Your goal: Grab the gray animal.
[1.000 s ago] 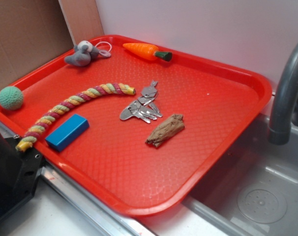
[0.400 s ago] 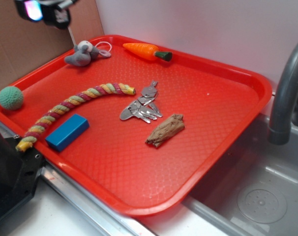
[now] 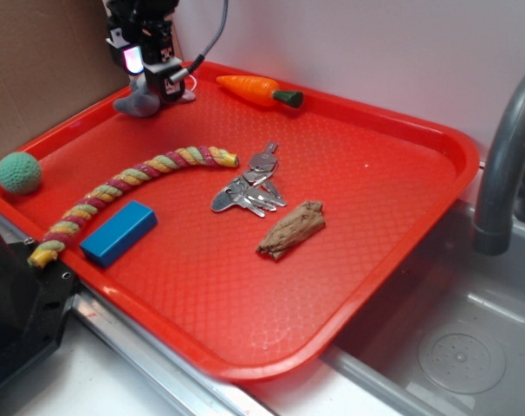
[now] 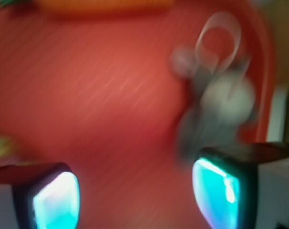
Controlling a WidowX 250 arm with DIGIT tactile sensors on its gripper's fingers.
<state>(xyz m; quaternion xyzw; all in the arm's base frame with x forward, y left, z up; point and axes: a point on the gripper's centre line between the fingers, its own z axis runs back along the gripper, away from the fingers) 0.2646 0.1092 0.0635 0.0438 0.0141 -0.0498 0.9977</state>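
Note:
The gray animal, a small plush mouse with a white string loop, lies at the far left corner of the red tray. My gripper hangs just above it and hides part of it. In the blurred wrist view the mouse lies ahead, right of centre, just beyond the right fingertip. The gripper is open, with only bare tray between the two glowing pads.
On the tray lie an orange carrot toy, a braided rope, a blue block, a bunch of keys and a brown lumpy piece. A green ball sits at the left rim. A faucet and sink are right.
My gripper has come down from the top left of the exterior view to just above the gray mouse. Nothing on the tray has moved.

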